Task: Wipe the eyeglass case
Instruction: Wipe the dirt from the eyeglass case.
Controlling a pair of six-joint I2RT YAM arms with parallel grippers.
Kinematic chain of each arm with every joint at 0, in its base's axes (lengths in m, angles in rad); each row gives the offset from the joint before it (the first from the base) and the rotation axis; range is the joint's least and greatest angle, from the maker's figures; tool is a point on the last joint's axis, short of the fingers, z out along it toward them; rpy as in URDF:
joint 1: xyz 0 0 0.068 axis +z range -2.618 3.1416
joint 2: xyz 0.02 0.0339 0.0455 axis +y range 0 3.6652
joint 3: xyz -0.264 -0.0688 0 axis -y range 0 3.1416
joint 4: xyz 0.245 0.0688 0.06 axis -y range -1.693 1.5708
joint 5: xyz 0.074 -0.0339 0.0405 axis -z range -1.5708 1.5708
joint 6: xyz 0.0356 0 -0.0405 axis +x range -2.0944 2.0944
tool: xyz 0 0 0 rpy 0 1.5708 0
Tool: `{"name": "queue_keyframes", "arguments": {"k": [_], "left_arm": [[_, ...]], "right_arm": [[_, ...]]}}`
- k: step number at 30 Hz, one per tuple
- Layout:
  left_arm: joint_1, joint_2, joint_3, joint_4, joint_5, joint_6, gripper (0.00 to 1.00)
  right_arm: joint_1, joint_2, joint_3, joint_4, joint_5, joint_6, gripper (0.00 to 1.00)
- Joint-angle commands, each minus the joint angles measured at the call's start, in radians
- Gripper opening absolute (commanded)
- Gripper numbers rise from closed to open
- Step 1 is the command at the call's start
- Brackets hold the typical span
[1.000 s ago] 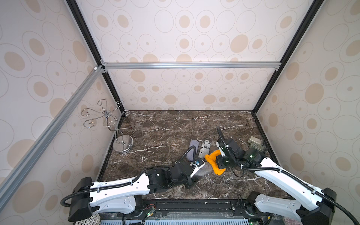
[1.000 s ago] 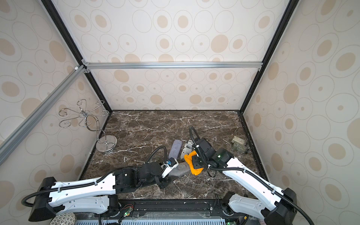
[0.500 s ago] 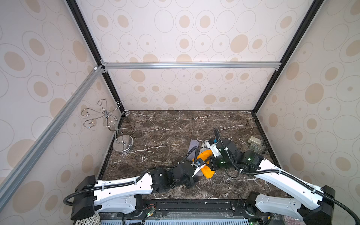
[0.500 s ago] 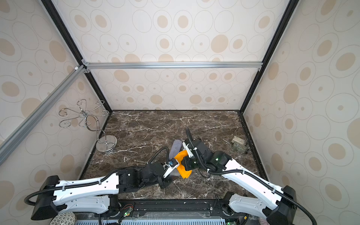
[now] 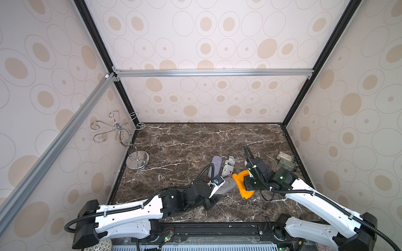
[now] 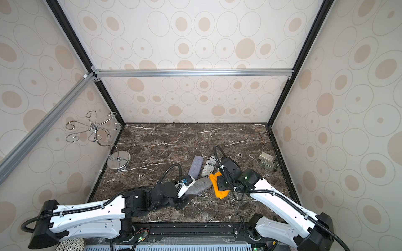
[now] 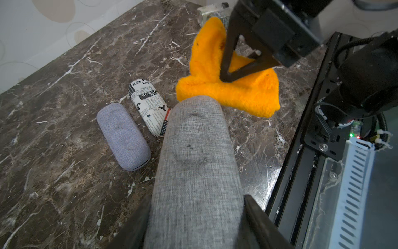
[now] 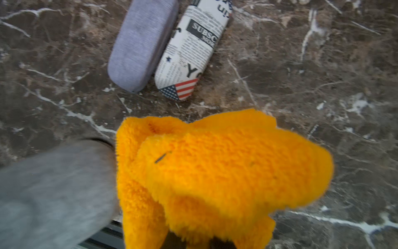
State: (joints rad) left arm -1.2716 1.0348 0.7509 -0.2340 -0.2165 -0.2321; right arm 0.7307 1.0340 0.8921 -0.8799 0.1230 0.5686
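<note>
grey fabric case (image 7: 195, 163) | closed, dark smudges, clamped @ 1 end | orange cloth (image 7: 237, 97) | bunched, at case tip

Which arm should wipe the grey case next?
Right. The right gripper is shut on the fluffy orange cloth, beside the end of the grey fabric eyeglass case. The left gripper is clamped on that case, so it likely just steadies it.

On the marble surface (image 5: 191, 139) before me, a lavender fabric case (image 5: 216, 162) and a newspaper-print case (image 5: 228, 167) lie side by side near the middle. A chrome wire stand (image 5: 137, 160) rises at the left edge, small glass bottles (image 5: 285, 160) at the right.
</note>
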Motion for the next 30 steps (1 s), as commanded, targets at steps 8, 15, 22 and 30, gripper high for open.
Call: {"name": "queue_keyframes", "arguments": {"k": [8, 15, 22, 30], "left_arm": [[0.006, -0.030, 0.008, 0.087, 0.009, -0.039, 0.16], [0.005, -0.007, 0.010, 0.087, 0.168, 0.023, 0.17], [0.006, 0.018, 0.022, 0.073, 0.252, 0.045, 0.17], [0.005, 0.044, 0.030, 0.048, 0.154, 0.005, 0.16]], "right_arm": [[-0.004, -0.087, -0.009, 0.067, -0.167, -0.050, 0.00], [-0.008, -0.014, 0.067, 0.104, -0.186, -0.112, 0.00], [-0.034, 0.074, 0.126, 0.146, -0.255, -0.181, 0.00], [-0.044, 0.079, 0.139, 0.123, -0.298, -0.187, 0.00]]}}
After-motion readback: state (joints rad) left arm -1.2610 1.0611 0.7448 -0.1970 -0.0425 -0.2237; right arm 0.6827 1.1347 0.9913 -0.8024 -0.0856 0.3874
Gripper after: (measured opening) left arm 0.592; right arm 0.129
